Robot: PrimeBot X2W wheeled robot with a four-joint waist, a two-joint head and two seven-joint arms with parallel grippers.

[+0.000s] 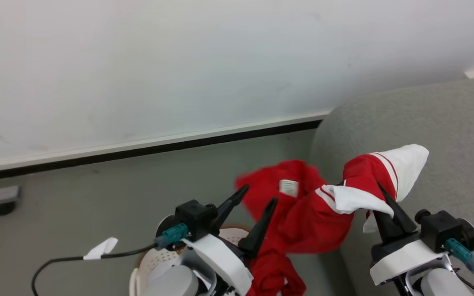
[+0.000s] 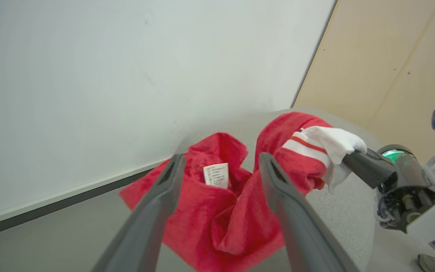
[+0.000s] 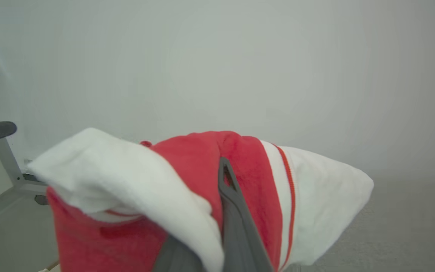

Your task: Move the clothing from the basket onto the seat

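1. The basket is low down at the left.
2. The left tool is spread wide apart.
3. The red clothing hangs in the air by the edge of the seat.
4. The right tool pinches the clothing tight.

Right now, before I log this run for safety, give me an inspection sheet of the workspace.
Surface: light grey seat at the right.
Job's things: red-and-white clothing held up between basket and seat; the basket sits low under the left arm.
Clutter: nothing seen.
Grippers: right gripper shut on the clothing; left gripper open, fingers spread near it.
Cables: black cable with a white tag above the floor.
Surroundings: white wall, dark baseboard, a caster far left.
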